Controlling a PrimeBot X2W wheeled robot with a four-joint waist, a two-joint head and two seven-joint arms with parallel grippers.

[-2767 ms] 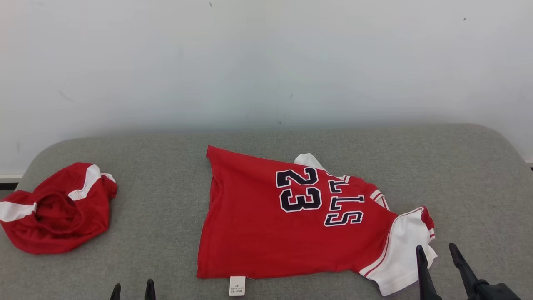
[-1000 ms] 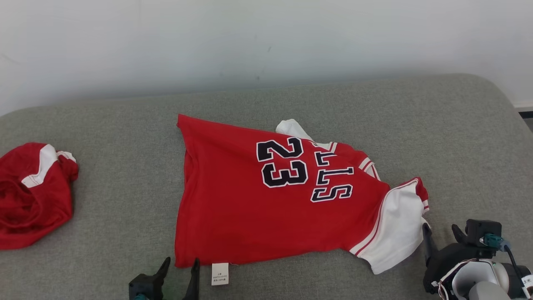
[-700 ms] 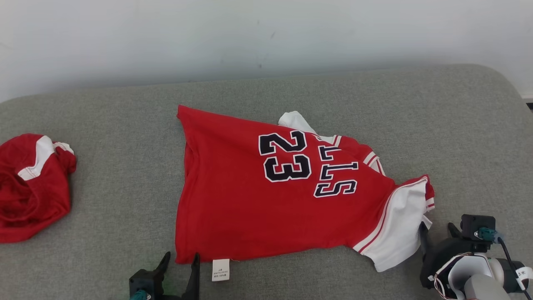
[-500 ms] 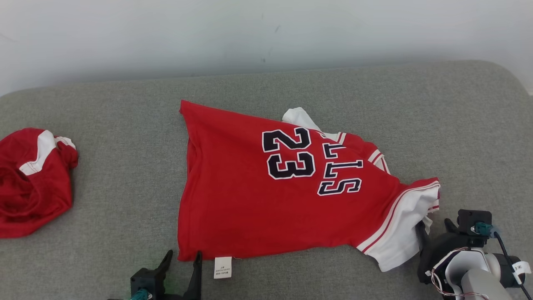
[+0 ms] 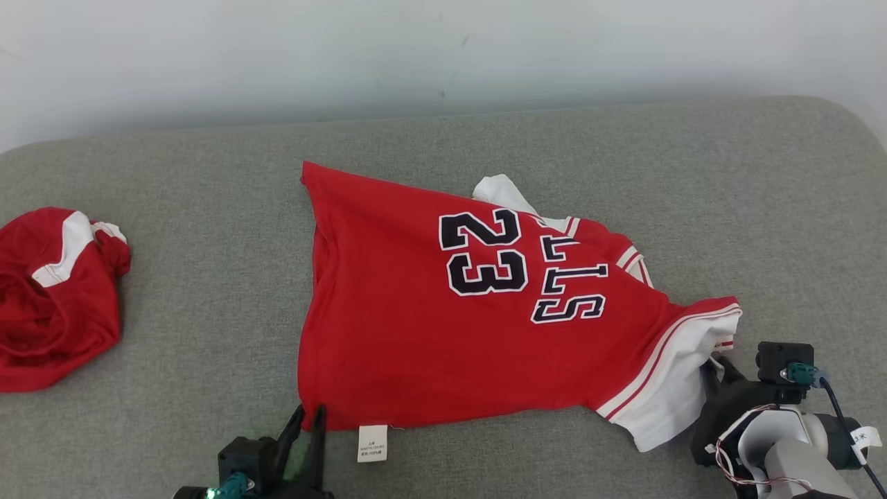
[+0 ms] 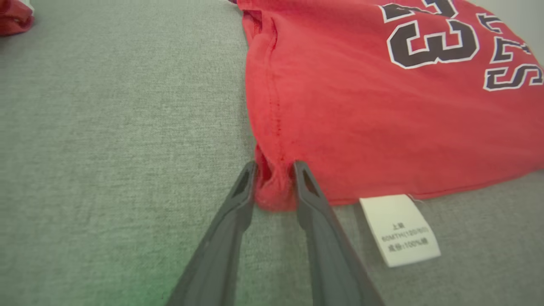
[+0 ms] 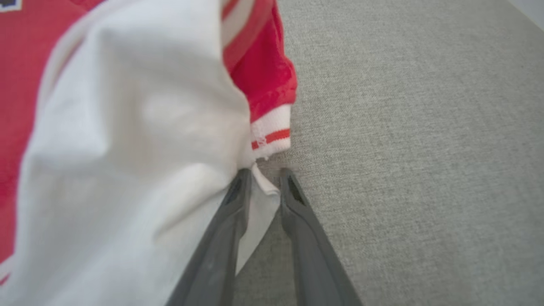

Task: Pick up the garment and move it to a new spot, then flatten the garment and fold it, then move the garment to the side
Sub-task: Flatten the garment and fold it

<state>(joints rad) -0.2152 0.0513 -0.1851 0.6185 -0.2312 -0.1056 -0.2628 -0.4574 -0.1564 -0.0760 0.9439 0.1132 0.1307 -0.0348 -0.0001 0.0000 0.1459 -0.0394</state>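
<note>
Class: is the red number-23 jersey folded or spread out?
Spread out, roughly flat: the red fabric jersey lies open on the grey cushion, number fully showing.

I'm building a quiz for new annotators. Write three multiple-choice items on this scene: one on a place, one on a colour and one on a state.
1. Where is the white tag?
A. on the floor
B. at the jersey's near hem, beside the left hand
C. on a shelf

2. What colour is the sleeve at the right hand?
A. white
B. black
C. green

3. How is the left hand?
A. wide open in the air
B. closed on the tag
C. closed on the jersey's corner

Answers:
1. B, because the tag pokes out from under the hem just right of the fingers.
2. A, because white cloth sits between the right hand's fingers.
3. C, because bunched red cloth is pinched between the left hand's fingers.
</note>
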